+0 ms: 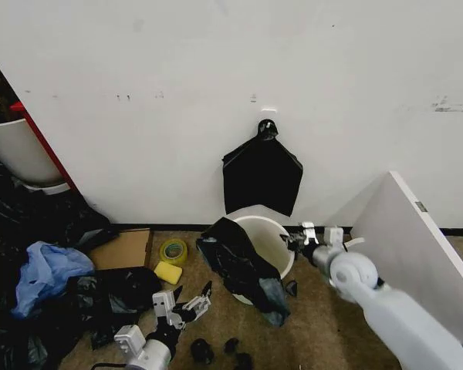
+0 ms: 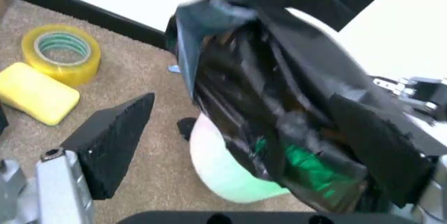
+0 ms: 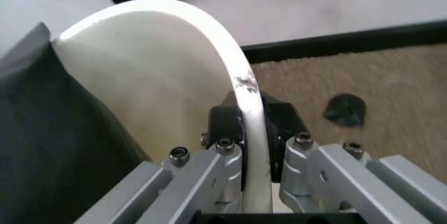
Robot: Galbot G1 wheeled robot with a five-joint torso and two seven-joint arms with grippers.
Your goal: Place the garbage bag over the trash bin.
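The trash bin (image 1: 272, 235), an off-white bucket with a pale green lower part (image 2: 231, 177), stands on the carpet by the wall. The garbage bag (image 1: 243, 271), black and crinkled, hangs over the bin's left rim and down its outside (image 2: 279, 103). My right gripper (image 1: 299, 242) is shut on the bin's right rim (image 3: 241, 85), one finger (image 3: 222, 124) inside and the other outside. My left gripper (image 1: 191, 297) stands open well above the floor, just left of the bag. Its black pads (image 2: 115, 137) frame the bag without touching it.
A knotted black bag bundle (image 1: 262, 176) hangs on the wall above the bin. A tape roll (image 1: 173, 250), a yellow sponge (image 1: 168, 272) and cardboard (image 1: 123, 248) lie to the left. Dark bags with blue plastic (image 1: 45, 271) pile at far left. A white board (image 1: 417, 239) leans on the right.
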